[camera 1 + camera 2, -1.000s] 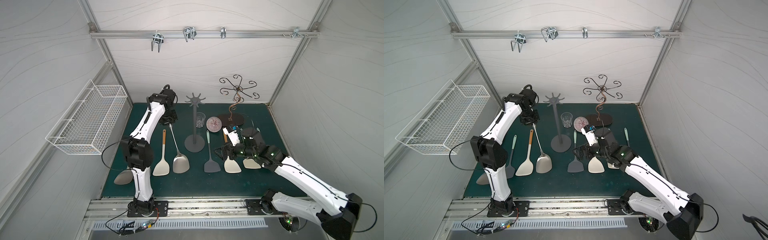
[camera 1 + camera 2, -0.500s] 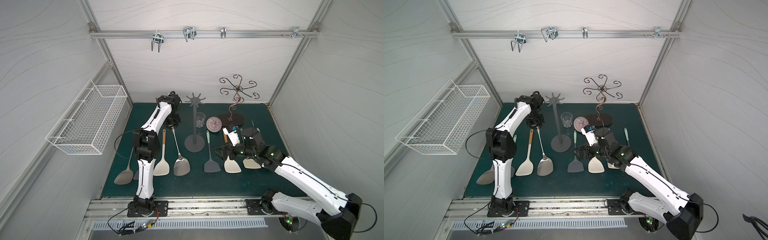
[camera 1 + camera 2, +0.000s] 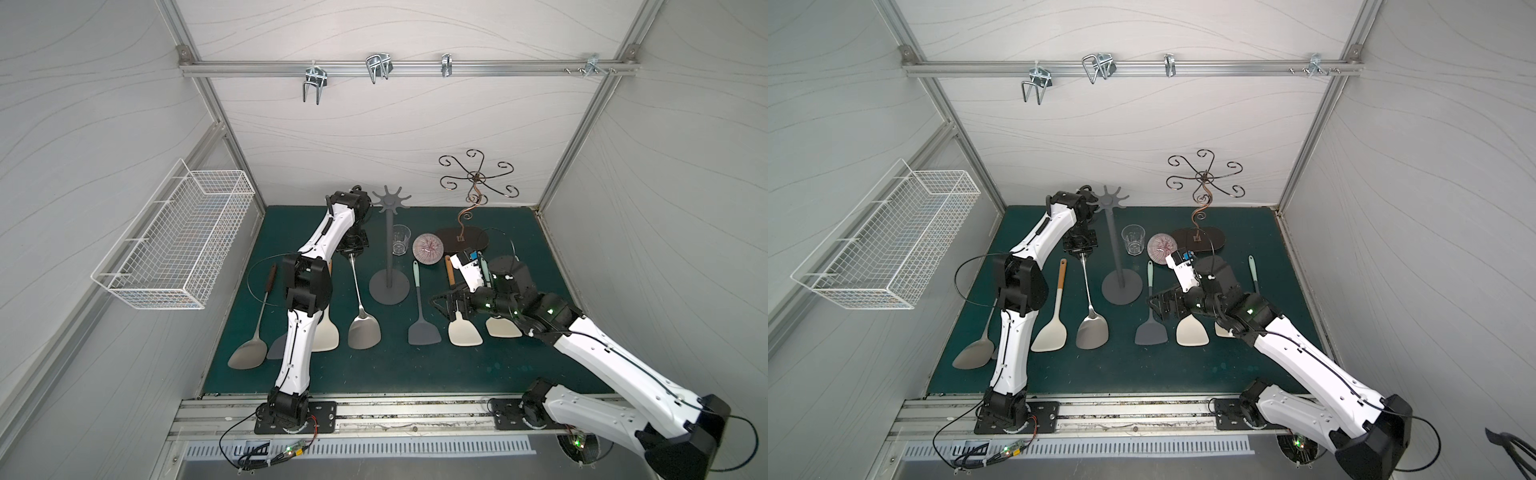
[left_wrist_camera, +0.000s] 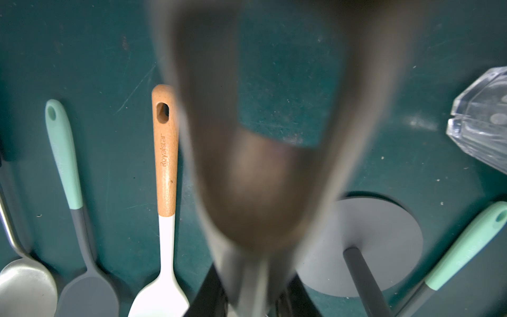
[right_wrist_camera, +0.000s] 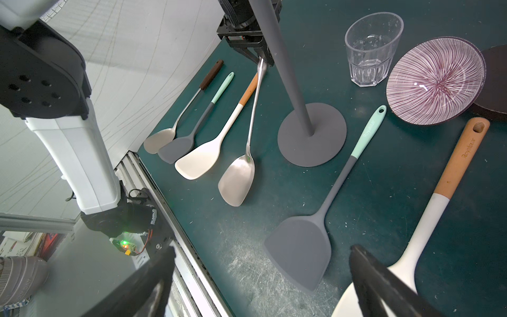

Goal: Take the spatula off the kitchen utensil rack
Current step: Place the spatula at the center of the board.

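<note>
The steel spatula (image 3: pixel 364 330) is off the hooks and hangs a little left of centre in both top views, just left of the rack (image 3: pixel 389 286). Its handle points up and its blade (image 3: pixel 1092 330) is low over the green mat (image 3: pixel 415 374); whether the blade touches the mat cannot be told. The left gripper (image 3: pixel 352 249) is closed tight on the top end of the handle, beside the rack's pole and below its star of hooks. In the left wrist view the spatula (image 4: pixel 260 192) is a brown blur down the middle, with the rack's round base (image 4: pixel 384 233) at the lower right.

A white spatula with a wooden handle (image 4: pixel 164 149) lies at centre left of that view, and the handle reads "Royalstar". In the right wrist view the same word shows on the mint handle of a grey spatula (image 5: pixel 367 129) and on another wooden handle (image 5: pixel 466 153) at the right edge.

The right gripper (image 3: pixel 449 305) is spread wide and holds nothing, low over the spatulas right of the rack. A glass (image 3: pixel 400 245) and a striped bowl (image 3: pixel 428 248) stand just behind
</note>
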`<action>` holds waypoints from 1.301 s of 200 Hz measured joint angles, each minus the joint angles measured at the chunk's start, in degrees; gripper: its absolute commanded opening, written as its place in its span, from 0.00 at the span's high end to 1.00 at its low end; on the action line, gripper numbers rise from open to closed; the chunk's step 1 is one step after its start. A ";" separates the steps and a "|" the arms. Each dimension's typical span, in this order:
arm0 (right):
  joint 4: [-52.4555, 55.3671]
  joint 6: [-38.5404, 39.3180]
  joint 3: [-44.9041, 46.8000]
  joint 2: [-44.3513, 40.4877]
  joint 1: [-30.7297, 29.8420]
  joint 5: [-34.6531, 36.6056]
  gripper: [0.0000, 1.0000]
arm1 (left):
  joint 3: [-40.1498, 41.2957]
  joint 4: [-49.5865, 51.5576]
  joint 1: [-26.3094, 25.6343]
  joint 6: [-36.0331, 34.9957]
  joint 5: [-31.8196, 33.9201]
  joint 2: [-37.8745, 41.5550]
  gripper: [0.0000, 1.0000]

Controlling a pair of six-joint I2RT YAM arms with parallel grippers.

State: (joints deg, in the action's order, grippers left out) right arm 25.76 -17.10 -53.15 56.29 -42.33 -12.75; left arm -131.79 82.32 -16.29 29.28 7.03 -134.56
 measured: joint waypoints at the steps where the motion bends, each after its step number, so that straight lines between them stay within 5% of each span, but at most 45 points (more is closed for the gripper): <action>1: 0.00 0.00 0.00 0.00 0.00 0.00 0.01 | 0.02 0.04 0.00 -0.02 0.02 0.00 1.00; 260: -1.70 0.00 3.93 -1.01 2.78 0.24 0.01 | -8.24 -0.76 -1.88 -4.42 -3.78 -12.61 0.95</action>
State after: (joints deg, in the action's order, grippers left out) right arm 24.05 -17.10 -49.21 55.29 -39.55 -12.51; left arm -140.03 81.56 -18.17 24.86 3.25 -147.17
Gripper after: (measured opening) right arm 0.991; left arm 0.261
